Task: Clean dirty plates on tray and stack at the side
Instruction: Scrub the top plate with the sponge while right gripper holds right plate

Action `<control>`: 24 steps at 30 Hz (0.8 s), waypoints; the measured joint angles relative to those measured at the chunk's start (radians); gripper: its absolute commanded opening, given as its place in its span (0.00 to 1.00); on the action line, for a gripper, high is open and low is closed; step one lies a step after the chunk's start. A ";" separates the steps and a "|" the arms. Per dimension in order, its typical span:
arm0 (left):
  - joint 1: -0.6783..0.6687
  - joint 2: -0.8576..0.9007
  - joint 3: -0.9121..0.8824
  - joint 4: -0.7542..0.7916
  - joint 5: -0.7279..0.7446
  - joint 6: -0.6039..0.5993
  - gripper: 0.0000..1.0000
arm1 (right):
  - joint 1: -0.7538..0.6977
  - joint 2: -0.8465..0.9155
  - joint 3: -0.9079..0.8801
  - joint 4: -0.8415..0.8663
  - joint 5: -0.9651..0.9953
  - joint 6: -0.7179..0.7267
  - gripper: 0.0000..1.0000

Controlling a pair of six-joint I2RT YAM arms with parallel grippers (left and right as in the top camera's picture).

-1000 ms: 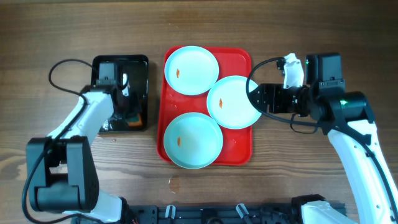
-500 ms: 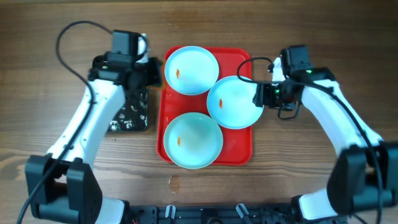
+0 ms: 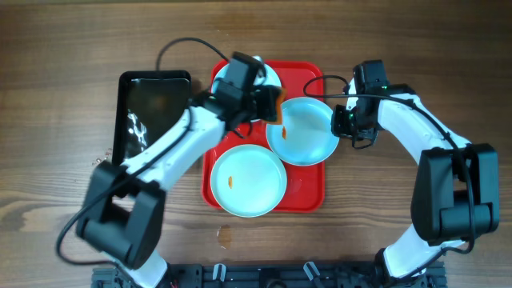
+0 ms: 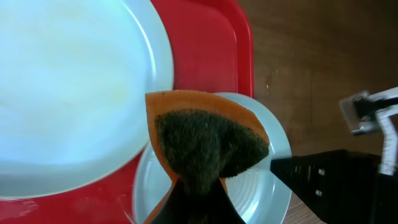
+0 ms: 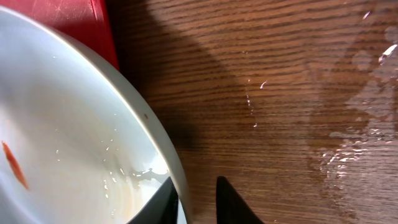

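The red tray [image 3: 308, 188] holds three pale plates. My left gripper [image 3: 264, 102] is shut on an orange sponge [image 4: 205, 143] with a dark green face. The sponge hangs over the near edge of the right plate [image 3: 302, 136], beside the top plate [image 4: 68, 87]. My right gripper [image 5: 194, 179] straddles the right plate's [image 5: 68, 124] outer rim. Its inner finger touches the rim, and bare wood shows between the rim and the outer finger. That plate has an orange smear [image 5: 12, 163]. The bottom plate [image 3: 248, 182] also has a small orange smear and lies untouched.
A black tray [image 3: 152, 112] with wet glints lies left of the red tray. Water spots [image 5: 354, 143] mark the wood right of the tray. The left arm reaches across the top plate, and cables loop above both arms.
The left arm swung from the black tray over to the red tray, carrying the sponge to the right plate's edge. The right jaws narrowed around that plate's rim; the plate has not moved.
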 measured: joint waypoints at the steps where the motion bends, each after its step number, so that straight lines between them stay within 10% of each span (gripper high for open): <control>1: -0.014 0.021 0.000 0.017 0.006 -0.016 0.04 | 0.000 0.000 0.000 0.000 0.000 0.000 0.15; 24: -0.113 0.217 0.007 0.053 0.081 -0.177 0.04 | 0.000 0.000 0.000 -0.002 -0.009 0.000 0.13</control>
